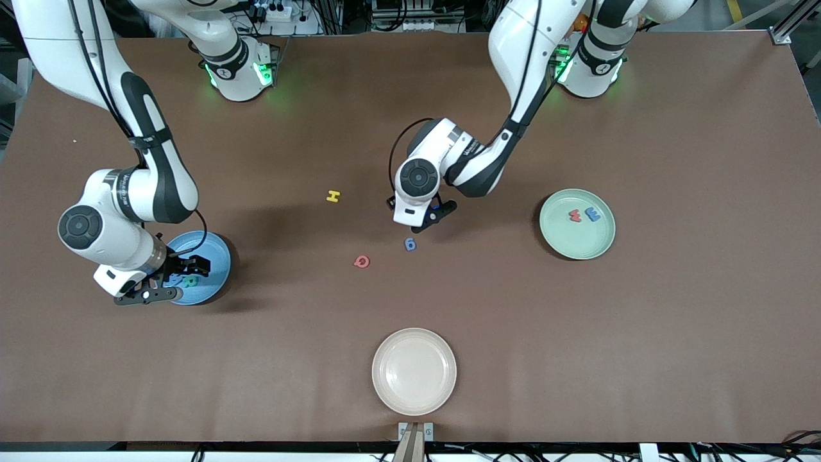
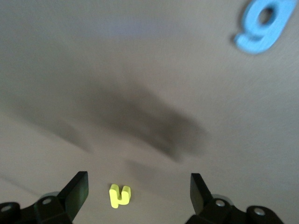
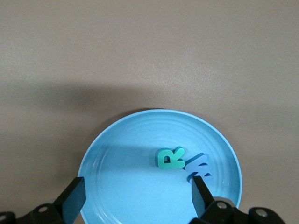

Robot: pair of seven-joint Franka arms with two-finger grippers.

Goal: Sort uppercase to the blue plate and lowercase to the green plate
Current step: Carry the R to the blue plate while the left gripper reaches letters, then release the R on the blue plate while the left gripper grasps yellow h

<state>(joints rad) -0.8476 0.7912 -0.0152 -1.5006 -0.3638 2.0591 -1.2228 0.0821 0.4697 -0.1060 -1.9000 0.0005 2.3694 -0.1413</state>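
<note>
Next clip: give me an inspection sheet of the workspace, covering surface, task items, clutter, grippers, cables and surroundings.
Surface: brown table, flat.
Job's things: blue plate holds the green R and blue M; green plate holds the red w and blue e. Loose on the table: yellow H, red Q, blue g, small yellow letter.
Clutter: cream plate, nearest the front camera.
Grippers: right gripper open over the blue plate; left gripper open over the small yellow letter.
Cables: black cable looped at the left wrist.
Surroundings: equipment past the table edge.
</note>
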